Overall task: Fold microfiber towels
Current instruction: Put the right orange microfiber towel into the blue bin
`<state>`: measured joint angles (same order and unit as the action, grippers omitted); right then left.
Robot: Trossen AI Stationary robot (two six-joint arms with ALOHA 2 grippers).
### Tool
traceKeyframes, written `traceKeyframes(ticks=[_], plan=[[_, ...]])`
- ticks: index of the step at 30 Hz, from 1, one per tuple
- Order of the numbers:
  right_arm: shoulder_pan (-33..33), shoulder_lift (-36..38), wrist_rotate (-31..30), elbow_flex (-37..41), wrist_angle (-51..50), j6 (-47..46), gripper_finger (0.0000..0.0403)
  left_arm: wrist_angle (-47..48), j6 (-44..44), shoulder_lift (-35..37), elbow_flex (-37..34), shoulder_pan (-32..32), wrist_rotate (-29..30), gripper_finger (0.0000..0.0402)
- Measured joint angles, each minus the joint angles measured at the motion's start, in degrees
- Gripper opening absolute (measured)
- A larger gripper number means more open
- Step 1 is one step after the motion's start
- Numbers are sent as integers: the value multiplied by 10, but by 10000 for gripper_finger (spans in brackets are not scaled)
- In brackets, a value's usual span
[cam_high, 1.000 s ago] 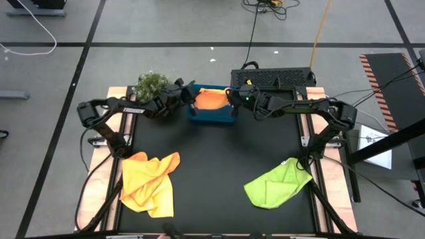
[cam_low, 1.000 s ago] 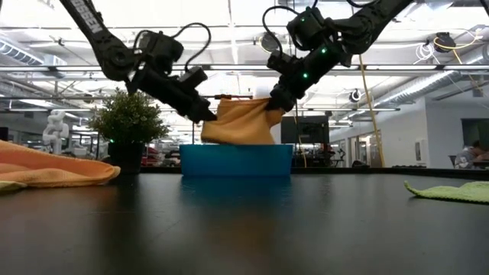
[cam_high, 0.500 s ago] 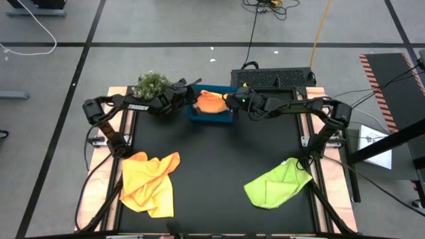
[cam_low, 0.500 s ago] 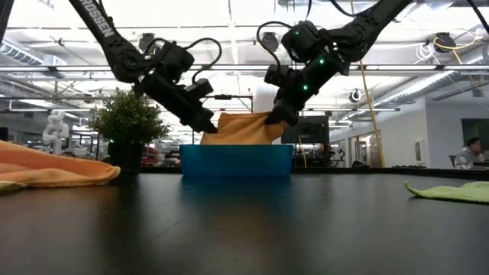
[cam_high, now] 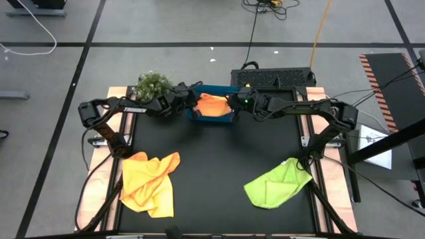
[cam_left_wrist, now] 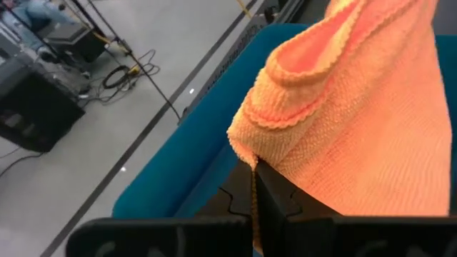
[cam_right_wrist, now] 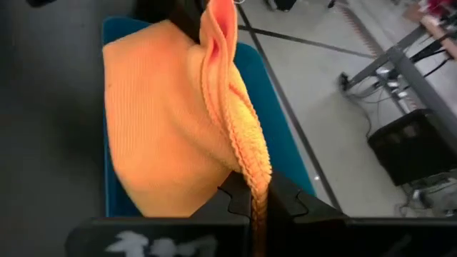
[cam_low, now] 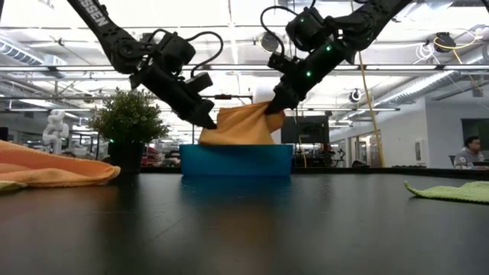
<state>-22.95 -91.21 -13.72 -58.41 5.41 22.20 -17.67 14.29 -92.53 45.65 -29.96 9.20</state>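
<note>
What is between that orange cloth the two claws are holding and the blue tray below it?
Nothing visible. The left gripper and right gripper each pinch an upper corner of the orange towel, and it hangs straight down into the blue tray.

Your two arms are matte black tubular links with white TROSSEN lettering on the left forearm [cam_high: 133,110], looped black cables at both wrists, and green LEDs lit on the right wrist [cam_low: 309,72].

The blue tray [cam_low: 237,160] is hiding the orange towel's [cam_low: 241,124] lower part in the low view, and the picture's edge is cutting off the green towel [cam_low: 451,191].
</note>
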Motion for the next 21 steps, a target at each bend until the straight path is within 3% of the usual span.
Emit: traceKeyframes(ticks=[21], plan=[[-17,-28,6,0,-19,-38,0,23,-16,-1,0,-12,10,2]])
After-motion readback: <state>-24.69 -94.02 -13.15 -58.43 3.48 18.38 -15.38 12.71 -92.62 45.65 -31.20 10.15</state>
